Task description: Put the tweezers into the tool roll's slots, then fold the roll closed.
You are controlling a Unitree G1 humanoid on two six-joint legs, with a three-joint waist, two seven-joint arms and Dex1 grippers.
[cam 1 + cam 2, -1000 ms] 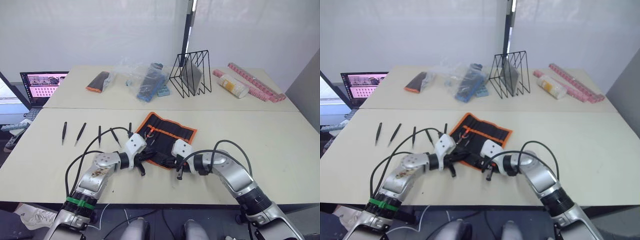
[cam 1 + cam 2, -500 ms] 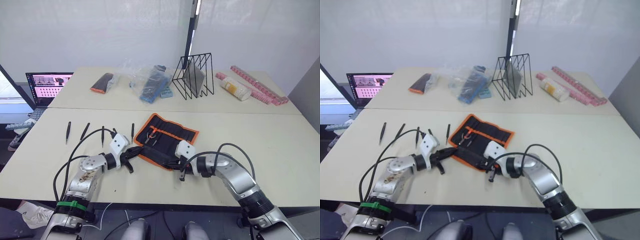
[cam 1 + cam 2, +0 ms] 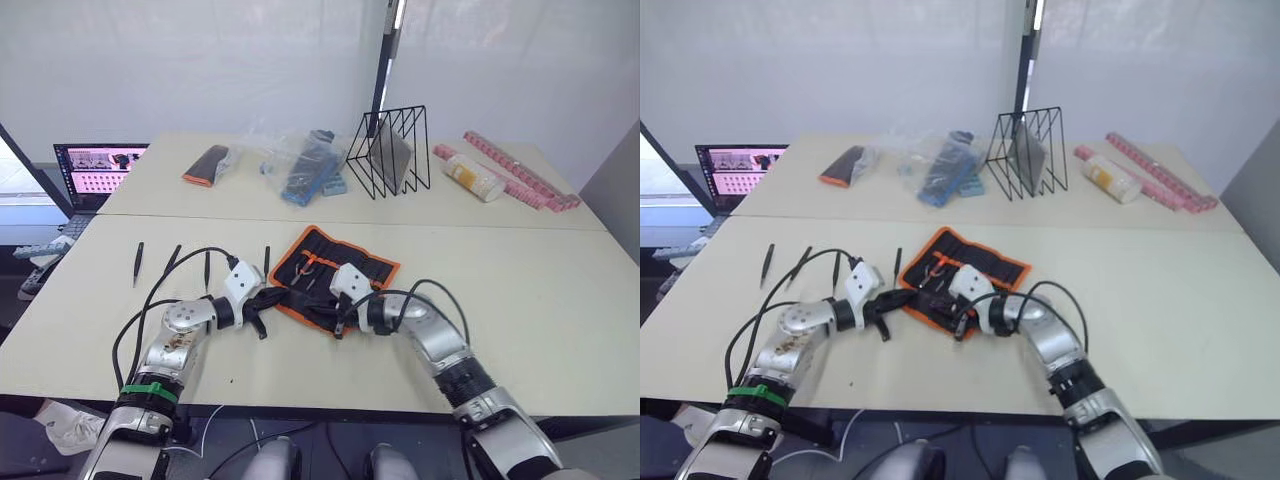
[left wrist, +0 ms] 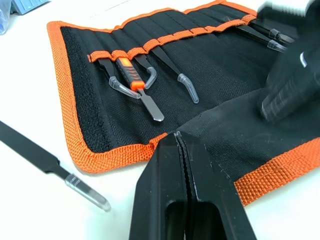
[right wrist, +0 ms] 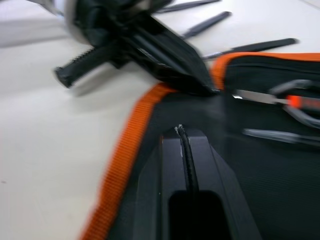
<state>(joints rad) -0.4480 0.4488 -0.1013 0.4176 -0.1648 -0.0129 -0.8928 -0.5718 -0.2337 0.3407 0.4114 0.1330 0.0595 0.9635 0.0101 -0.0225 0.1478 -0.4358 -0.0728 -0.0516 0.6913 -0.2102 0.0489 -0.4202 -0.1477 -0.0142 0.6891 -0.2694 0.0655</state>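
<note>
The tool roll [image 3: 352, 266], black with orange binding, lies open at the table's middle, with an orange-handled tool [image 4: 131, 78] and capped tweezers in its slots. Its near flap [image 4: 250, 150] lies open. My left gripper [image 3: 263, 304] is shut on the flap's left end, with the fingers [image 4: 165, 170] pressed together on the black fabric. My right gripper [image 3: 337, 318] is shut on the same flap a little to the right, fingers [image 5: 200, 165] closed over it. Several loose tweezers [image 3: 170, 261] lie in a row left of the roll, the closest [image 4: 35, 152] beside its orange edge.
On the far table stand a black wire rack [image 3: 391, 150], a clear bag of blue items [image 3: 303, 170] and a small black-and-orange pouch [image 3: 207, 164]. Pink strips [image 3: 520, 176] and a pale cylinder [image 3: 470, 176] lie at the back right. A laptop [image 3: 95, 172] sits at far left.
The right gripper has slid left along the roll's near edge, closer to the left gripper. The near flap still lies open. The camera has shifted slightly.
</note>
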